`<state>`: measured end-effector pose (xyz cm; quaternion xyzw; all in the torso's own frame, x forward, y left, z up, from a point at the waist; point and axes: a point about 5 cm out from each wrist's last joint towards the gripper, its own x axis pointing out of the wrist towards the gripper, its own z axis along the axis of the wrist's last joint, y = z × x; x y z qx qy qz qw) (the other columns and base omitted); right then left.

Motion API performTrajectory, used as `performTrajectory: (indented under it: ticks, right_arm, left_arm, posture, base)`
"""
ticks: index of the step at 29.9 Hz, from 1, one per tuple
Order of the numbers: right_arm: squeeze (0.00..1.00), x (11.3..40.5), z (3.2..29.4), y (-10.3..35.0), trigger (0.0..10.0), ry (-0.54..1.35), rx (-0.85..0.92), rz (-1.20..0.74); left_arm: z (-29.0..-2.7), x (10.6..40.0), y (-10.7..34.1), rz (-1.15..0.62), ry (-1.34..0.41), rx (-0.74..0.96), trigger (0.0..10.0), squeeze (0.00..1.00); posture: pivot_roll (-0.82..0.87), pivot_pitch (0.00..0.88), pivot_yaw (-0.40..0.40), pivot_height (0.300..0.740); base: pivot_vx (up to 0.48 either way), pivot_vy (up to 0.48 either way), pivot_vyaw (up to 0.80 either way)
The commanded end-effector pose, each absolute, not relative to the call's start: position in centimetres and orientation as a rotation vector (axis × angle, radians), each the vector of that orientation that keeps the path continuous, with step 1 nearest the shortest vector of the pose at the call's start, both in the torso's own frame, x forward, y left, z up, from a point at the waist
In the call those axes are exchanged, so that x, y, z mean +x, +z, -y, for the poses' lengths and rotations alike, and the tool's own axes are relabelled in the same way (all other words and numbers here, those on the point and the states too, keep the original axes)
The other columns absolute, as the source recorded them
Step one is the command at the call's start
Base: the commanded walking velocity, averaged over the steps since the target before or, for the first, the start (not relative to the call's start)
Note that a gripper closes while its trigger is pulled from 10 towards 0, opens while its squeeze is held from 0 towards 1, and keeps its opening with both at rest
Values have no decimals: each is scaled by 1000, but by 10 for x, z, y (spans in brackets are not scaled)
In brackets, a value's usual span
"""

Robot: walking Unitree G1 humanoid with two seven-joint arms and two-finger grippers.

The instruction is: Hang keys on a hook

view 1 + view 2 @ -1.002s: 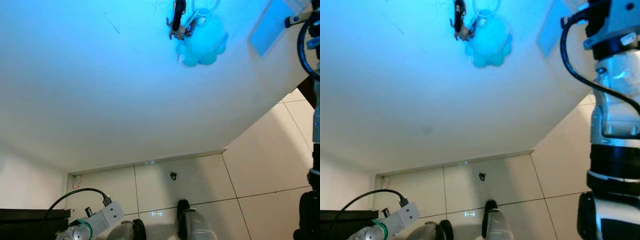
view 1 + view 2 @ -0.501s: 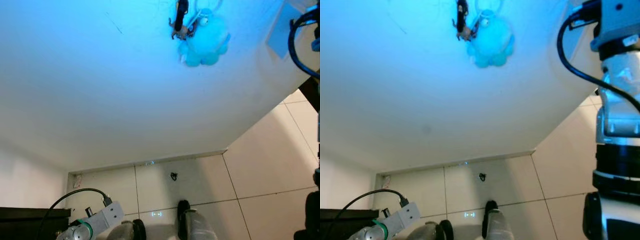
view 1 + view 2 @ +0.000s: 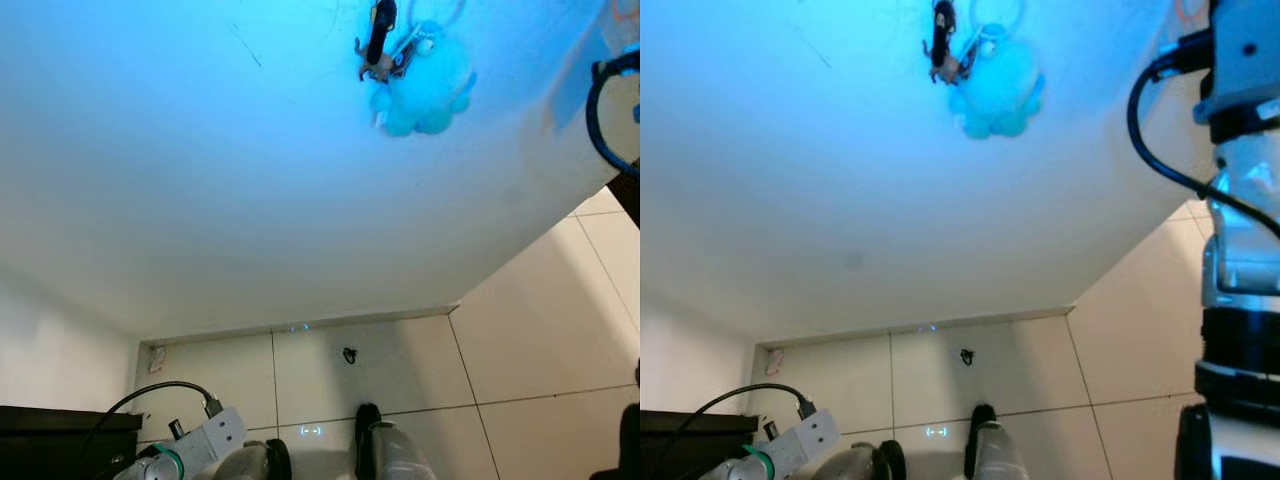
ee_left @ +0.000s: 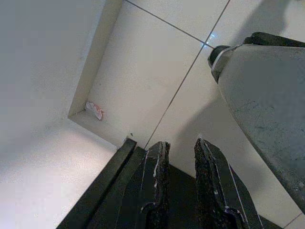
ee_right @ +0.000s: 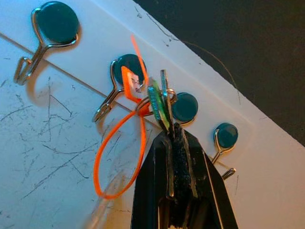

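The right claw (image 5: 172, 143) is clamped on a bunch of keys (image 5: 159, 102), its two black fingers (image 5: 155, 176) pressed together around the key blades (green and silver edges stick out just past the tips). The keys sit up against a white wall (image 5: 57, 143) at a row of wire hooks with round teal heads. Their ring lies against the third hook (image 5: 183, 107), though I cannot tell whether it is actually over the wire. An orange cord loop (image 5: 119, 157) hangs from the bunch and droops across the scratched wall, and a small orange tag (image 5: 129, 82) lies against the second hook (image 5: 121, 71). The first hook (image 5: 52, 28) and the fourth hook (image 5: 224, 138) both stand bare.

In the right eye view, the right arm (image 3: 1240, 250) rises silver and black along the right edge, with a black cable (image 3: 1160, 150) looping off it.

High on the blue-lit wall in the head views, another set already hangs: a dark key fob (image 3: 380, 25) with a cluster of metal bits, touching a fluffy light-blue plush charm (image 3: 425, 85).

The left claw (image 4: 181, 157) hangs low near the floor, its fingers slightly parted with nothing between them. Below it is a dark ledge (image 4: 124, 191), and beyond that pale floor tiles (image 4: 157, 62), a skirting board and a small pink scrap (image 4: 94, 109) in the corner. The left arm (image 3: 190, 450) shows at the bottom of the left eye view (a black cable arches off it), beside the robot's foot (image 3: 385, 450). A small dark speck (image 3: 348, 354) lies on the tile ahead.
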<state>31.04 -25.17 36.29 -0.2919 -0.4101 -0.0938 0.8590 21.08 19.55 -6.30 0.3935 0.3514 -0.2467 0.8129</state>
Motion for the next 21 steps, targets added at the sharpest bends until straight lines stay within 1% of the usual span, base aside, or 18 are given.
performTrajectory:
  ticks: [1, 2, 4, 6, 10, 11, 12, 14, 15, 16, 17, 18, 19, 21]
  right_arm:
    - [0, 318, 267, 332, 10000, -256, -613, 698]
    - [0, 317, 272, 330, 10000, -305, -627, 680]
    - [0, 317, 272, 330, 10000, -305, -627, 680]
    - [0, 315, 278, 327, 10000, -370, -637, 665]
    - [0, 312, 278, 329, 10000, -380, -641, 684]
    - [0, 310, 272, 332, 10000, -326, -621, 730]
    - [0, 310, 272, 332, 10000, -326, -621, 730]
    - [0, 303, 251, 344, 10000, -178, -572, 849]
    - [0, 303, 251, 344, 10000, -178, -572, 849]
    - [0, 301, 241, 350, 10000, -115, -553, 897]
    - [0, 301, 241, 350, 10000, -115, -553, 897]
    - [0, 300, 232, 356, 10000, -67, -536, 929]
    - [0, 300, 232, 356, 10000, -67, -536, 929]
    - [0, 300, 220, 366, 10000, -13, -526, 966]
  left_arm:
    - [-202, 197, -70, -805, -538, 841, 10000, 0]
    - [-202, 197, -70, -805, -539, 842, 10000, 0]
    - [-202, 197, -70, -805, -539, 842, 10000, 0]
    - [-203, 197, -70, -806, -540, 844, 10000, 0]
    - [-203, 197, -70, -806, -543, 847, 10000, 0]
    - [-203, 197, -70, -806, -543, 847, 10000, 0]
    - [-203, 197, -70, -806, -543, 847, 10000, 0]
    - [-203, 197, -70, -807, -544, 847, 10000, 0]
    - [-203, 197, -70, -807, -544, 847, 10000, 0]
    - [-203, 197, -70, -807, -545, 848, 10000, 0]
    - [-203, 197, -70, -807, -545, 848, 10000, 0]
    - [-203, 197, -70, -806, -546, 849, 10000, 0]
    - [-203, 197, -70, -806, -546, 849, 10000, 0]
    - [-203, 198, -70, -805, -549, 851, 10000, 0]
  posture:
    - [-164, 246, 108, 740]
    - [-164, 247, 110, 740]
    - [-164, 247, 110, 740]
    - [-164, 249, 111, 740]
    - [-163, 250, 113, 740]
    - [-165, 251, 114, 740]
    - [-165, 251, 114, 740]
    - [-166, 252, 115, 740]
    - [-166, 252, 115, 740]
    - [-167, 251, 117, 740]
    - [-167, 251, 117, 740]
    - [-170, 251, 117, 740]
    - [-170, 251, 117, 740]
    - [-169, 250, 116, 740]
  base:
    - [0, 0, 0]
    - [0, 0, 0]
    - [0, 0, 0]
    - [0, 0, 0]
    - [0, 0, 0]
    - [0, 0, 0]
    - [0, 0, 0]
    - [0, 0, 0]
    - [0, 0, 0]
    - [0, 0, 0]
    - [0, 0, 0]
    - [0, 0, 0]
    - [0, 0, 0]
    - [0, 0, 0]
